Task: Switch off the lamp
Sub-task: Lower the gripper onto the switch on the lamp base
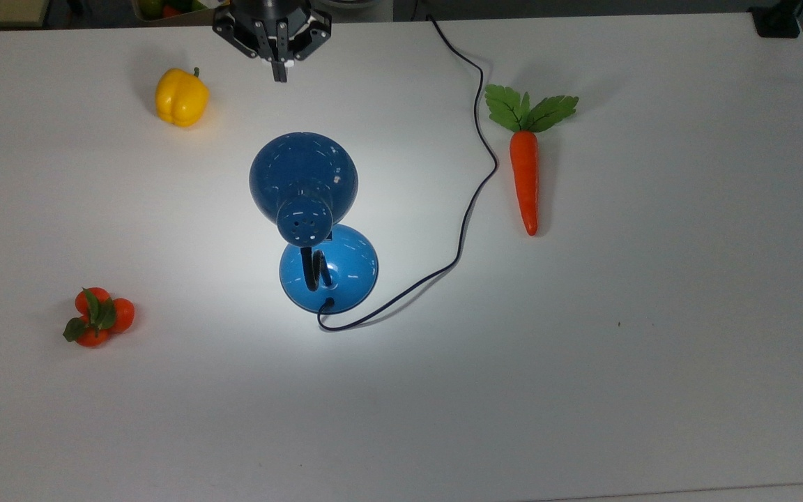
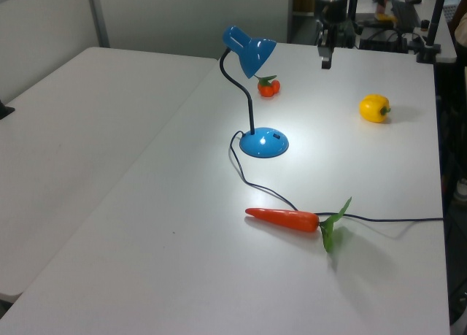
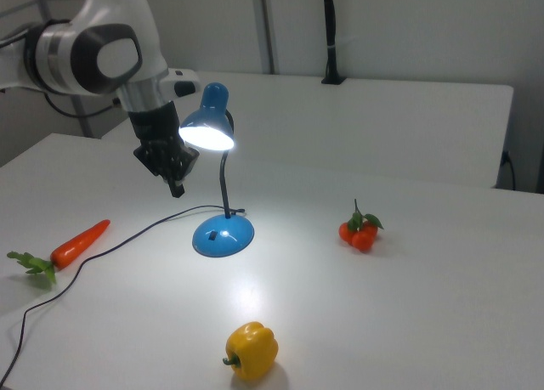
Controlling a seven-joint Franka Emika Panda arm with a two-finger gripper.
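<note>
- Lamp [image 1: 311, 216] stands near the middle of the white tabletop [image 1: 652, 362], and we see it lit: a bright pool of light spreads over the surface around its round blue base [image 1: 329, 268], and in the right view the shade's mouth glows white.
- At the top view's left, we note a cluster of small orange fruits [image 1: 97, 317] with green leaves, well apart from the lamp.
- Farther up in the top view, a yellow bell pepper [image 1: 181, 97] lies near the far edge of the tabletop.
- Just right of the pepper in the top view, we find the end effector [image 1: 279, 72] at the far edge, pointing down; its fingers are pressed together and grasp nothing. It hangs clear of the lamp's shade [image 1: 303, 176], touching neither shade nor base.
- A black gooseneck [image 2: 239, 87] rises from the base and bends the shade over it.
- From the base, a thin dark cord [image 1: 471, 202] snakes rightward and up to the tabletop's far edge in the top view.
- At the top view's right, beyond the cord, an orange carrot [image 1: 524, 174] with green leaves lies lengthwise.
</note>
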